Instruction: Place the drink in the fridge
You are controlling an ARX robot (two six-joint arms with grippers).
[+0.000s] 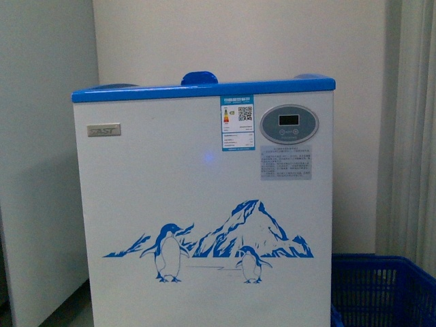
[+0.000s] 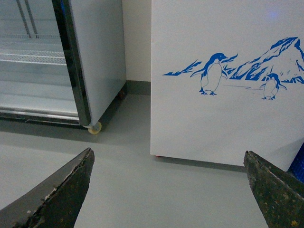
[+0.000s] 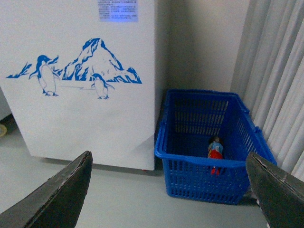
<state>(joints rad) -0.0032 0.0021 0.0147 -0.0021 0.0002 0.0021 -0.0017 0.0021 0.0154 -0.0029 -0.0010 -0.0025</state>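
The left hand [image 2: 167, 156] and right hand [image 3: 167, 156] hung spread and empty. The drink [image 3: 215, 151], apparently a bottle, lay in the blue basket [image 3: 209, 190] at four o'clock of the fridge [image 1: 204, 204]. A straight-down reach by the right hand, clear of the rim, looked best.

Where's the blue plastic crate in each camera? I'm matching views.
Front: blue plastic crate, bottom right corner, beside the white chest cooler.
Left wrist: a blue sliver at the cooler's lower corner, probably it.
Right wrist: whole, between cooler and pale curtain, red-labelled bottle inside.
Shared landmark: the cooler's blue penguin print.
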